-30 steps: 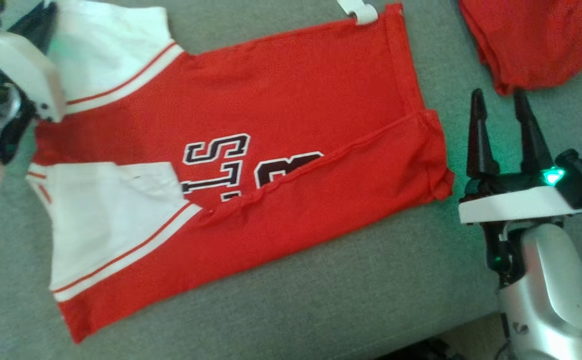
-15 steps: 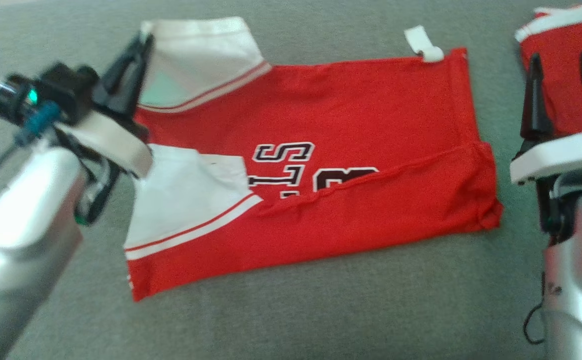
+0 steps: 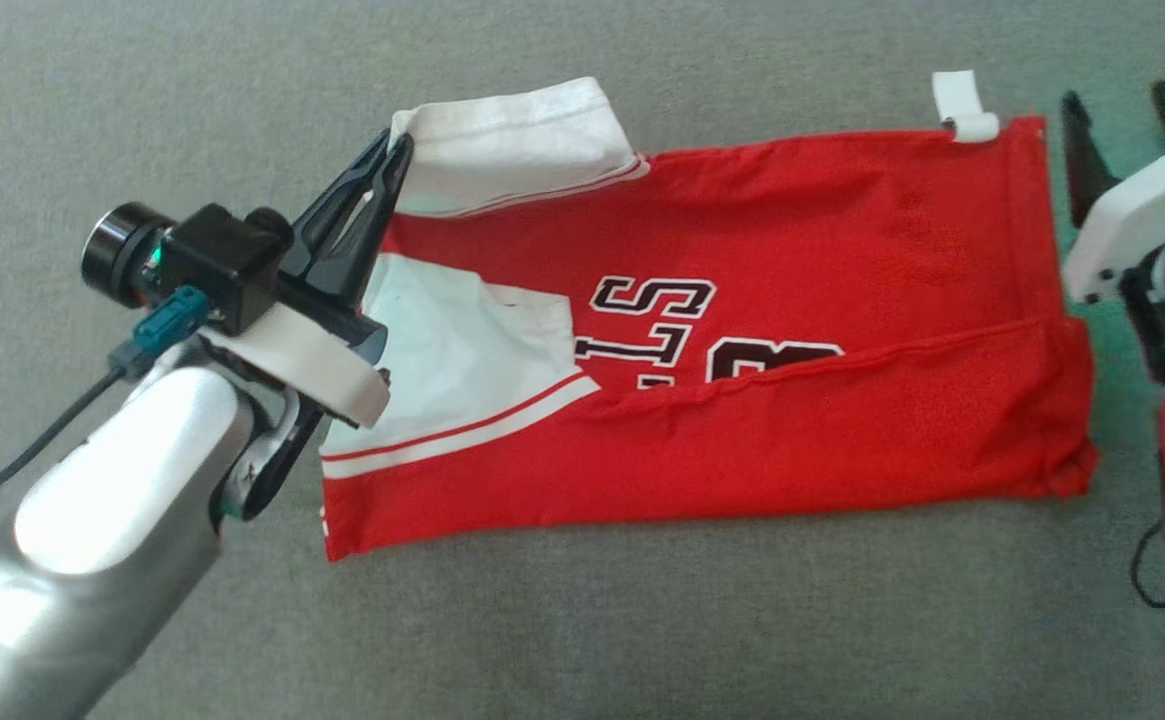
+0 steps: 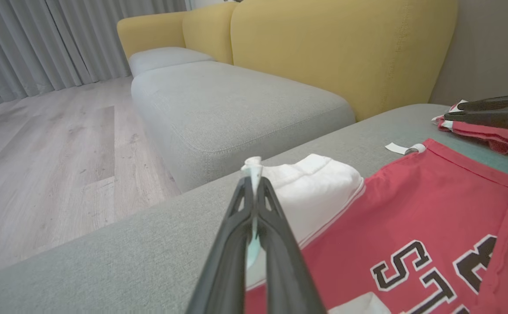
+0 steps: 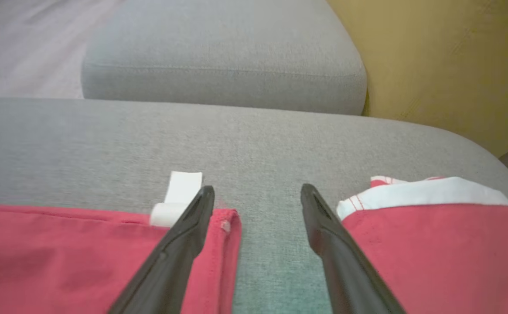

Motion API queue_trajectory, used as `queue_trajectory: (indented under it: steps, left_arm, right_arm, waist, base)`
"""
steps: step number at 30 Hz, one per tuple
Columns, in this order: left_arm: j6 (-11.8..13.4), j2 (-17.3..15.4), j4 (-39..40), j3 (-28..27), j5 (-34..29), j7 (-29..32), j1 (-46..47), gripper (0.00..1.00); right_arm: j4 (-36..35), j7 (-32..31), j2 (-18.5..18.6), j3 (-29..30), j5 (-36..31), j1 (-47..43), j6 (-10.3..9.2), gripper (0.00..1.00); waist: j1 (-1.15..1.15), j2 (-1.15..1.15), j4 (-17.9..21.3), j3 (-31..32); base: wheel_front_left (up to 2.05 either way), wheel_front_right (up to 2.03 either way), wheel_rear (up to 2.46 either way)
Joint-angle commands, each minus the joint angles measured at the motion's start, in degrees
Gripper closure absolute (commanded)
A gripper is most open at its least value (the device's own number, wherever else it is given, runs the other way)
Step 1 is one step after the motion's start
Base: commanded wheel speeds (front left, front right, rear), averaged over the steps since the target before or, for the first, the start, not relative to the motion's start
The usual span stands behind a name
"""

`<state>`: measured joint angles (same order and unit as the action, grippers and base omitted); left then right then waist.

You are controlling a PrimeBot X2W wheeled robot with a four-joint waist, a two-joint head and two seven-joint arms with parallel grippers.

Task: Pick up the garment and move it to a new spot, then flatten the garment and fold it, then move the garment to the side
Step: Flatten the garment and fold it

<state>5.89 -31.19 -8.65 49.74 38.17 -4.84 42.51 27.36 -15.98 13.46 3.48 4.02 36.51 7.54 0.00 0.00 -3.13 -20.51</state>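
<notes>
My left end effector (image 3: 394, 150) sat over the left part of the grey cushion (image 3: 642, 620). Its two dark fingers were pinched tight on the outer edge of the white sleeve (image 3: 517, 140). In my left wrist view a sliver of white cloth stood up between the fingertips. That sleeve was lifted slightly off the cushion where I held it, and the rest of it draped back down.

To the right of my grip the garment (image 3: 822, 230), a red jersey with black-and-white lettering, lay spread flat along the cushion. Its lower long edge was folded up over the lettering, and a second white sleeve was tucked across its left end. At the garment's far right corner a small white tag (image 3: 962, 105) stuck out onto the grey fabric.

Just beyond that corner my right end effector (image 5: 257, 189) had its fingers spread wide and gripped nothing. One finger lay over the garment's hem beside the tag and the other was over bare cushion. Right of it lay a second red garment (image 5: 432, 235) with white trim, apart from the first. A yellow backrest (image 4: 345, 43) rose behind.
</notes>
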Motion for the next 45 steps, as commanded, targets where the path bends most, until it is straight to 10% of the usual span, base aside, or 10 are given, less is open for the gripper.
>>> queue_trajectory:
  steps: [1, 13, 14, 15, 34, 45]
  left_arm:
    - [0.2, -2.0, 1.8, -2.3, -0.5, 0.2, 2.4, 1.00]
    - [-0.5, -0.5, 1.2, -1.1, -1.1, 0.9, 4.8, 1.00]
    - [-0.6, -0.4, 1.0, -1.1, -1.1, 0.9, 5.0, 1.00]
    - [-0.6, -0.3, 0.7, -1.1, -1.1, 0.9, 5.1, 1.00]
    - [-1.7, -2.2, -11.5, -4.7, -2.1, 0.0, 15.7, 1.00]
    - [-3.4, 2.1, -25.5, -6.5, -4.6, -7.7, 26.6, 1.00]
  right_arm:
    - [0.4, -0.6, 1.1, -0.8, -0.1, 2.2, -0.05, 0.00]
    - [15.9, 0.6, 4.0, -5.7, 0.1, 8.3, -0.05, 0.00]
    - [17.0, 0.6, 4.2, -6.3, 0.3, 8.6, -0.05, 0.21]
    - [17.9, 0.6, 4.5, -7.0, 0.5, 9.0, -0.05, 1.00]
    - [14.3, 10.9, 5.7, -16.1, 17.3, 20.5, -0.05, 1.00]
    - [14.9, 19.3, 4.8, -17.1, 21.5, 26.6, -0.05, 1.00]
  waist:
    - [0.00, 0.00, -0.9, -1.0]
    - [0.00, 0.00, -2.6, -3.6]
    - [0.00, 0.00, -2.6, -3.6]
    - [0.00, 0.00, -2.6, -3.6]
    - [0.00, 0.00, 2.0, -3.8]
    - [0.00, 0.00, 2.5, -5.3]
  base:
    - [0.00, 0.00, 0.00]
    - [0.00, 0.00, 0.00]
    - [0.00, 0.00, 0.00]
    - [0.00, 0.00, 0.00]
    - [0.00, 0.00, 0.00]
    - [0.00, 0.00, 0.00]
